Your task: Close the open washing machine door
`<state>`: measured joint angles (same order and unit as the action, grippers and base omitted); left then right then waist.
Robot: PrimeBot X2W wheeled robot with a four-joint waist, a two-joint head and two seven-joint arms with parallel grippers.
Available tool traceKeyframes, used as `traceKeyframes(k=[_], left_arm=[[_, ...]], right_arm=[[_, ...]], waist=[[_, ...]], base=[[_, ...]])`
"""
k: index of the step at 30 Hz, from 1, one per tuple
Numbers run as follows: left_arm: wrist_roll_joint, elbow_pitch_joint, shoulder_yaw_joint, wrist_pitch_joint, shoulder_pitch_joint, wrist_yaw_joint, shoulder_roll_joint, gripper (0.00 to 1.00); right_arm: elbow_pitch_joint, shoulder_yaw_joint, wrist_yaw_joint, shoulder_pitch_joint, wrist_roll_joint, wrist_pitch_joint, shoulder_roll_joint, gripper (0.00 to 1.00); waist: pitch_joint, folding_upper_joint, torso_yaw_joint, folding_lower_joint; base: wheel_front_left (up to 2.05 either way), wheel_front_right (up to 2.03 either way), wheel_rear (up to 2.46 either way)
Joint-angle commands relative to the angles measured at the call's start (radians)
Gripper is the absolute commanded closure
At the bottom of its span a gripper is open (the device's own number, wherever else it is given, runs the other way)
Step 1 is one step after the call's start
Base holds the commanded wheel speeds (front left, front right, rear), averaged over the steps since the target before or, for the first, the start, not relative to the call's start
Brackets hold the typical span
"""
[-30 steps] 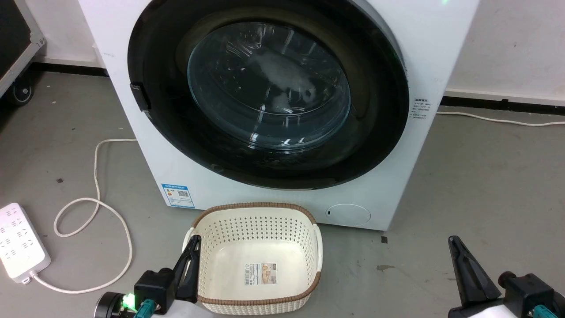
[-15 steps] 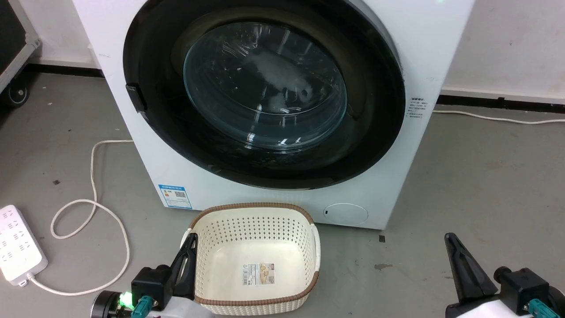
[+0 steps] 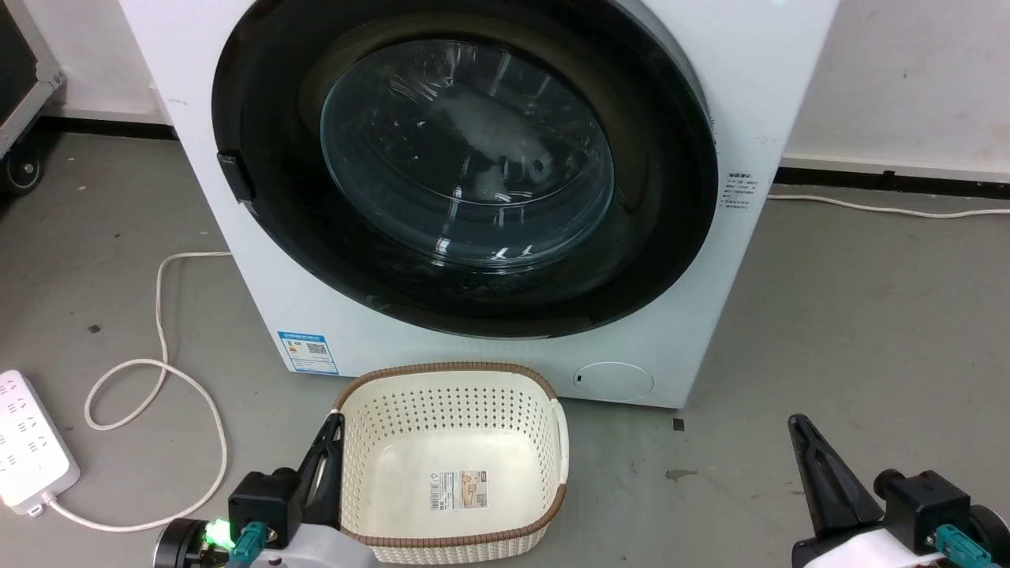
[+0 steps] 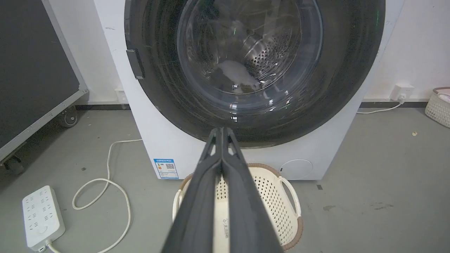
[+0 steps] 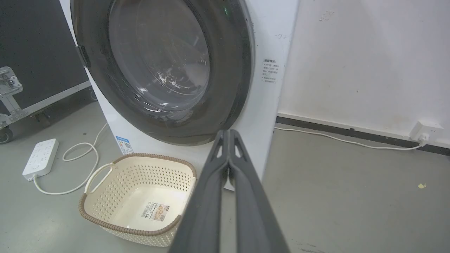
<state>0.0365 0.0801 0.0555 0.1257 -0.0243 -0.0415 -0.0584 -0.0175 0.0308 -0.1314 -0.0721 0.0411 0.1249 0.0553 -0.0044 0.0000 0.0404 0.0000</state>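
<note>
On washer: blue QR label

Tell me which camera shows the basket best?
The head view: the basket shows almost whole, label included, with the left fingers just crossing its left rim. In the right wrist view the right fingers hide one corner; in the left wrist view the left fingers cover its middle.
</note>
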Motion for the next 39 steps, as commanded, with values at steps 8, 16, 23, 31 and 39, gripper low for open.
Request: traceKeyframes(k=[8, 16, 23, 31, 39], left_arm=[[-0.012, -0.016, -0.009, -0.019, 0.013, 0.011, 0.001, 1.0], [-0.016, -0.026, -0.016, -0.035, 0.014, 0.016, 0.002, 1.0], [-0.019, -0.034, -0.022, -0.05, 0.016, 0.02, 0.003, 1.0], [-0.023, -0.044, -0.03, -0.066, 0.018, 0.025, 0.004, 1.0], [-0.027, -0.054, -0.037, -0.082, 0.02, 0.029, 0.005, 1.0]], right_arm=[[0.009, -0.005, 0.0, 0.026, -0.011, -0.018, -0.003, 1.0], [0.01, -0.009, 0.0, 0.033, -0.016, -0.034, -0.003, 1.0], [0.011, -0.012, 0.001, 0.039, -0.02, -0.049, -0.004, 1.0], [0.013, -0.016, 0.001, 0.046, -0.024, -0.065, -0.004, 1.0], [0.014, -0.02, 0.001, 0.053, -0.029, -0.081, -0.004, 1.0]], waist=[[0.001, 0.0, -0.005, 0.0], [0.001, 0.0, -0.011, 0.0], [0.002, 0.0, -0.016, 0.0], [0.002, 0.0, -0.021, 0.0], [0.003, 0.0, -0.026, 0.0]], base=[[0.0, 0.0, 0.0], [0.0, 0.0, 0.0], [0.0, 0.0, 0.0], [0.0, 0.0, 0.0], [0.0, 0.0, 0.0]])
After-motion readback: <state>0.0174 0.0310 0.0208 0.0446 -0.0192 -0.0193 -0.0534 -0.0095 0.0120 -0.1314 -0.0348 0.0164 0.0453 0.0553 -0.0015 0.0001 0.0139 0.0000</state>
